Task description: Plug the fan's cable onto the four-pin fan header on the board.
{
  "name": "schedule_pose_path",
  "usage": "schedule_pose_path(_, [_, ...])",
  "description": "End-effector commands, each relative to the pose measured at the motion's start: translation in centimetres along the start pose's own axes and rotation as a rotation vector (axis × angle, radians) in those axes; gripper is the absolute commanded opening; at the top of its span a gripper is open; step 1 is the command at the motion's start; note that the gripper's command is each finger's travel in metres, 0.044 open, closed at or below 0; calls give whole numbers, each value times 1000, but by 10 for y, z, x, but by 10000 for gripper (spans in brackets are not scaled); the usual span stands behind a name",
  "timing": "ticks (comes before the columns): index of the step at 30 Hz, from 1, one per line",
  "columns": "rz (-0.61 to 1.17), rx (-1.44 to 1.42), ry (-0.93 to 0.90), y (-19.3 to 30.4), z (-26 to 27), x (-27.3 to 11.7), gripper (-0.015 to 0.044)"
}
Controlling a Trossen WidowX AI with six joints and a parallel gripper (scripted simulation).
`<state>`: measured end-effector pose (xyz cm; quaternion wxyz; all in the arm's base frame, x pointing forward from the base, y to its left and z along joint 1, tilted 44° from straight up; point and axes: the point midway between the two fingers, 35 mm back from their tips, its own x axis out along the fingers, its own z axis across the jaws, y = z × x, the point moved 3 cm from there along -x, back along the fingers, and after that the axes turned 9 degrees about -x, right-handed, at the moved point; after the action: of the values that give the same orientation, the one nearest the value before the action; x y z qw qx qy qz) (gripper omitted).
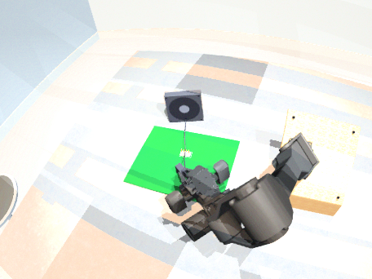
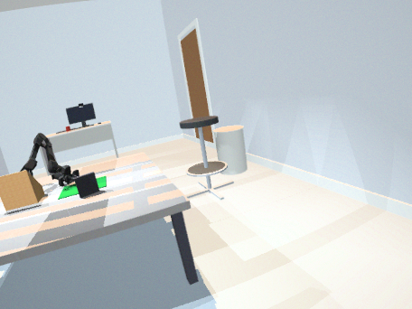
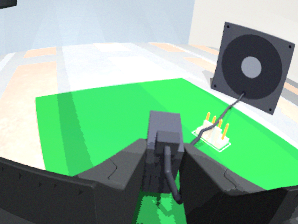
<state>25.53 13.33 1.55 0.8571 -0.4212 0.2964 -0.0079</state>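
Note:
My gripper is shut on the fan's dark plug, which stands upright between the fingertips over the green board. The white header with gold pins shows beyond and to the right of the plug in the wrist view, apart from it, its pins bare. The thin cable runs from the fan across the header region to the plug. The plug's lower end and its height over the board are unclear.
A tan block stands to the right of the board in the top view, beside the arm. The fan stands upright just behind the board. A stool and a grey bin stand beyond the table.

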Motion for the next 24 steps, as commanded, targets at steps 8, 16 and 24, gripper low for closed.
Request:
schedule_pose_path(8, [-4,6,0,9,2,2,0])
schedule_pose_path(16, [0,0,0,7,1,1,0])
schedule_pose_path(24, [0,0,0,7,1,1,0])
